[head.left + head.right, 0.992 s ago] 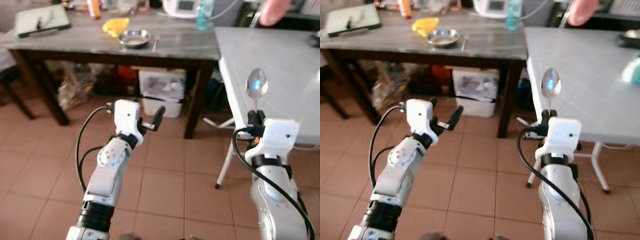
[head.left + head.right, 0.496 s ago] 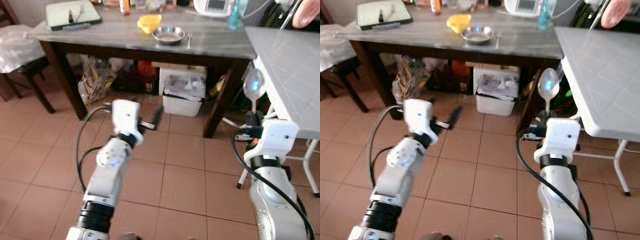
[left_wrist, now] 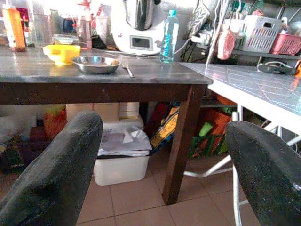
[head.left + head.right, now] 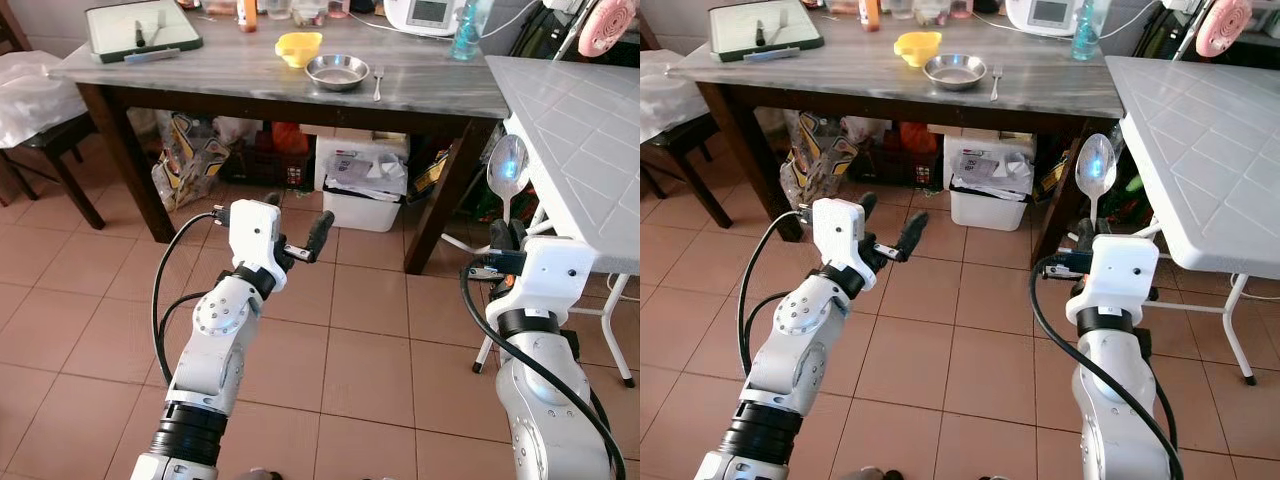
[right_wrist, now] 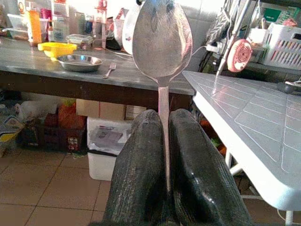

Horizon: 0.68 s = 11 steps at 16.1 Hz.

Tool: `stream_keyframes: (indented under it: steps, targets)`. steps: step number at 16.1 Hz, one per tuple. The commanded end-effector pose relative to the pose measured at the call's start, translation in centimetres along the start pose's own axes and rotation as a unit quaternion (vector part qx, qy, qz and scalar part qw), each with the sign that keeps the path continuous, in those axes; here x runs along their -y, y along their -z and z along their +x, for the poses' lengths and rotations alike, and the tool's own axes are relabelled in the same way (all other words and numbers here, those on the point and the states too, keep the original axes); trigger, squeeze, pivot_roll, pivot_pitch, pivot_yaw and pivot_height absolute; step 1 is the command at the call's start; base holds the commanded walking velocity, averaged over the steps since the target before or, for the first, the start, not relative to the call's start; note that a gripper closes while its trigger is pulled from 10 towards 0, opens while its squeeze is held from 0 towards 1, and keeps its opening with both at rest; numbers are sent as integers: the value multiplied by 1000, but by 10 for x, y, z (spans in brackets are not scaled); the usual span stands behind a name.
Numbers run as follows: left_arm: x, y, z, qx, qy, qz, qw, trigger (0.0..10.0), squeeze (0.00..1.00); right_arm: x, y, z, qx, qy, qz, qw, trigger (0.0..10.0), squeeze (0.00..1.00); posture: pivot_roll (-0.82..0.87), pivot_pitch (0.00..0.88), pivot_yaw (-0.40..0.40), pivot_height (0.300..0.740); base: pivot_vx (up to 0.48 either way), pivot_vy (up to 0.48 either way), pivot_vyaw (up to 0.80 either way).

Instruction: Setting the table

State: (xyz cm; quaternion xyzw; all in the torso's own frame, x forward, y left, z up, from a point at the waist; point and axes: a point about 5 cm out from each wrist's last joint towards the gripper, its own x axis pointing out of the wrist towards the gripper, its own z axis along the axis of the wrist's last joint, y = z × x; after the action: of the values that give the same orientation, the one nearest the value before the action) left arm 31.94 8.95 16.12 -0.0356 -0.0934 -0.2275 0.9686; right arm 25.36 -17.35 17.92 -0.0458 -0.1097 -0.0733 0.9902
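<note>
My right gripper [image 4: 506,236] is shut on the handle of a metal spoon [image 4: 507,170], which stands upright with its bowl [image 5: 162,37] above the fingers. It is held over the tiled floor, beside the corner of the white table [image 4: 590,130]. My left gripper [image 4: 296,218] is open and holds nothing, out in front over the floor. On the dark grey-topped table [image 4: 200,70] farther ahead lie a steel bowl [image 4: 336,71], a fork [image 4: 378,82] and a yellow bowl [image 4: 298,45].
Under the dark table stand a white bin [image 4: 365,190], boxes and bags [image 4: 190,155]. A tray [image 4: 140,25], bottles and an appliance [image 4: 425,12] sit on its far side. A chair [image 4: 40,110] stands at the left. A pink fan [image 4: 602,32] hangs behind the white table.
The camera has swung, so the dark table now sits more centred and the white table farther right. The spoon stays held upright in my right gripper. The left gripper stays open.
</note>
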Motion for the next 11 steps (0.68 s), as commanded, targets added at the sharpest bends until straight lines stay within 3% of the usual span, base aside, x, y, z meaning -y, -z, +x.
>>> stream_keyframes:
  steps: [1, 11]
  targets:
    - [3, -2, 0, 5, 6, -1, 1000, 10000, 0, 3, -4, -1, 10, 6, -4, 1000, 10000, 0, 67, 123, -29, 740, 371, 0, 0]
    - [4, 1, -2, 0, 15, 0, 1000, 10000, 0, 6, -5, -2, 9, 7, -5, 1000, 10000, 0, 59, 128, -32, 740, 393, 0, 0]
